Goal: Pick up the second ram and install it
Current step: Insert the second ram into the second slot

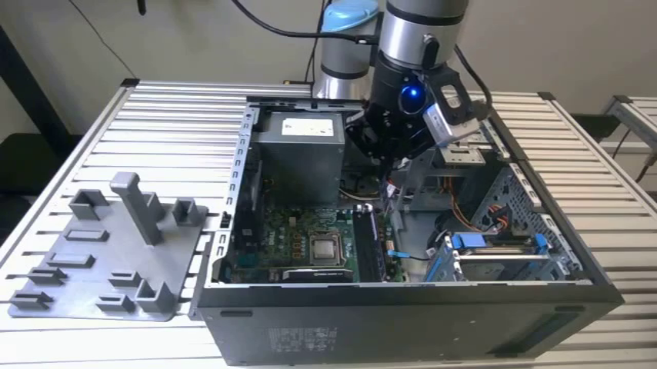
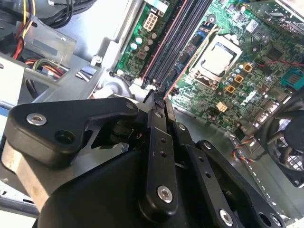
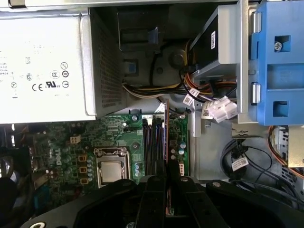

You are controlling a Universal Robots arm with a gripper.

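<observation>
One thin, dark ram point(image 3: 166, 137) stood edge-on above the motherboard point(image 3: 114, 137) slots. The gripper point(image 3: 166, 183) was closed on it, inside the case point(image 1: 411, 307).

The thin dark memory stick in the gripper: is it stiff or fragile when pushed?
Probably stiff: the thin dark memory stick runs straight, edge-on, from the gripper. Likely light, being so thin. Perhaps fragile if pushed askew against the slots of the green motherboard.
</observation>
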